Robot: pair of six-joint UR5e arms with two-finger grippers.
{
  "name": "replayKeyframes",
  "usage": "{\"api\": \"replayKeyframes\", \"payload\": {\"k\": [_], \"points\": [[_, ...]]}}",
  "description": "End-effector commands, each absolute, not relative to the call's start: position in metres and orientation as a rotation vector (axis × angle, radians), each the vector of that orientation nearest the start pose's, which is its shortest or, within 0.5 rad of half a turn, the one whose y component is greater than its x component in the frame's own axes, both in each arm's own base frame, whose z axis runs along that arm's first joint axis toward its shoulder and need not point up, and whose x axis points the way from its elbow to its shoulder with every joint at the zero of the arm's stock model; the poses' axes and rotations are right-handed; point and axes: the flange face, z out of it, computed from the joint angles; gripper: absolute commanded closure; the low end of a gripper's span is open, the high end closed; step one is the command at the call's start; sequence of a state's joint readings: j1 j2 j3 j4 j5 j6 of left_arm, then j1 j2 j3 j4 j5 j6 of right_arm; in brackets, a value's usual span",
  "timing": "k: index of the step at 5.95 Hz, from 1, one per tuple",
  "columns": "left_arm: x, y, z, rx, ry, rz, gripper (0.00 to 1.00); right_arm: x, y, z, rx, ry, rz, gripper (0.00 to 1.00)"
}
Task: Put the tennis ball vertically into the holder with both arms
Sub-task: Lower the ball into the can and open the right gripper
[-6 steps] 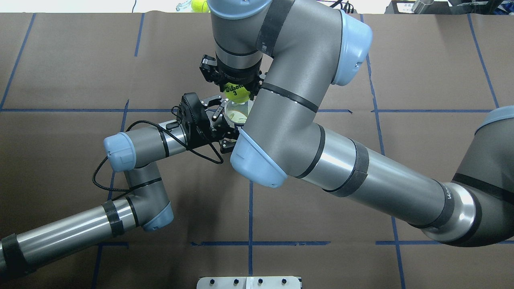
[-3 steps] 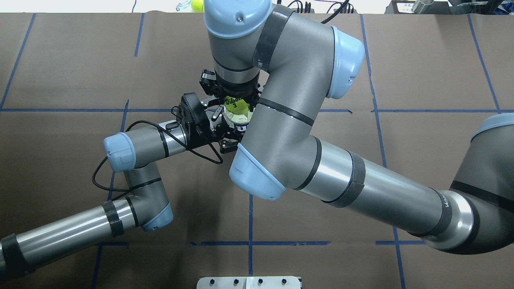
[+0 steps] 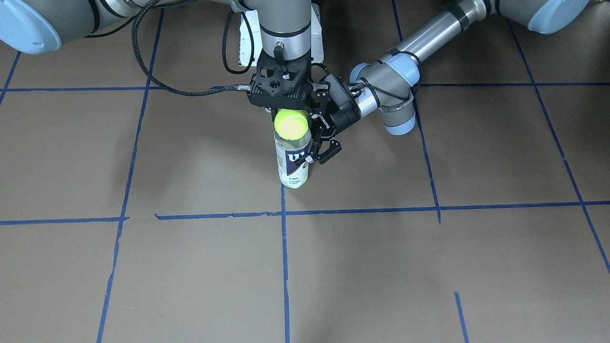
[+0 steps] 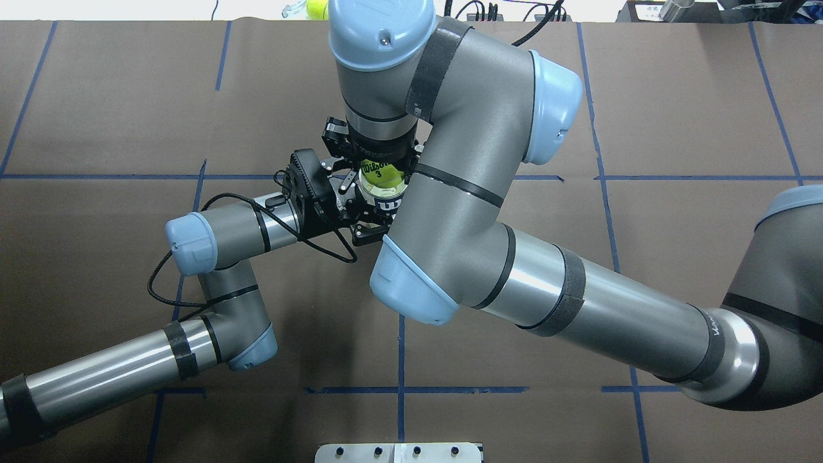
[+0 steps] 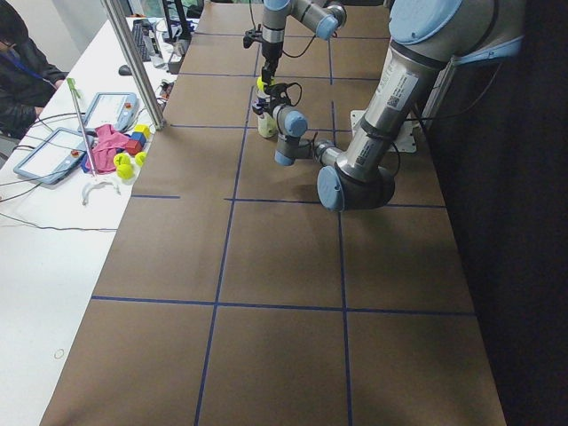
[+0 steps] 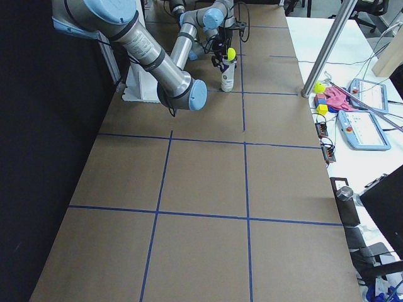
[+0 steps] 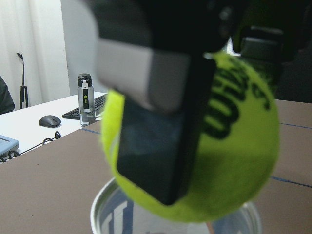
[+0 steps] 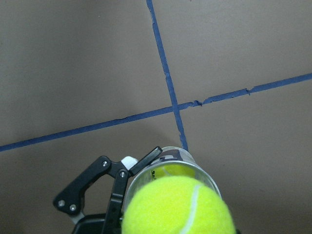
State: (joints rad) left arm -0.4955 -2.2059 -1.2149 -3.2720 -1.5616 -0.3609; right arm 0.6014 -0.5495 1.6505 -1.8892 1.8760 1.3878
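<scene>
Tennis ball [image 3: 291, 123] sits at the open mouth of the upright holder [image 3: 292, 162], pinched by the right gripper [image 3: 290, 113] from above. Left gripper [image 3: 318, 143] clamps the holder's side.

Tennis ball [image 3: 290, 123] atop upright holder [image 3: 293, 162]

The table [image 3: 429, 267] is covered in brown paper, marked into large rectangles by blue tape lines [image 3: 284, 267]. Standing upright on it, right at a tape crossing, is the holder [image 3: 292, 162], a clear plastic tennis-ball can with a white and navy label. A white metal pedestal base [image 6: 140, 74] sits at the robot's edge. Beside the brown surface runs a white table [image 5: 53, 266] carrying tablets [image 5: 55, 155], cables and small coloured blocks [image 5: 131, 149].
</scene>
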Motion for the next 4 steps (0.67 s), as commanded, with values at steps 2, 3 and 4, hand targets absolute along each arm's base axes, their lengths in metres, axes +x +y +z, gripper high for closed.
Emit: {"api": "replayKeyframes", "payload": {"k": [2, 3, 4], "points": [[0.5351, -0.4418, 0.2654, 1.517, 1.317, 0.452, 0.07, -0.5007, -0.469, 0.0346, 0.035, -0.826, 0.262, 0.01], [0.535, -0.4419, 0.2654, 1.517, 1.316, 0.451, 0.07, -0.5003, -0.4686, 0.0341, 0.039, -0.828, 0.251, 0.0], [0.535, -0.4419, 0.2654, 1.517, 1.316, 0.451, 0.07, -0.4935, -0.4645, 0.0315, 0.059, -0.843, 0.206, 0.0]]}}
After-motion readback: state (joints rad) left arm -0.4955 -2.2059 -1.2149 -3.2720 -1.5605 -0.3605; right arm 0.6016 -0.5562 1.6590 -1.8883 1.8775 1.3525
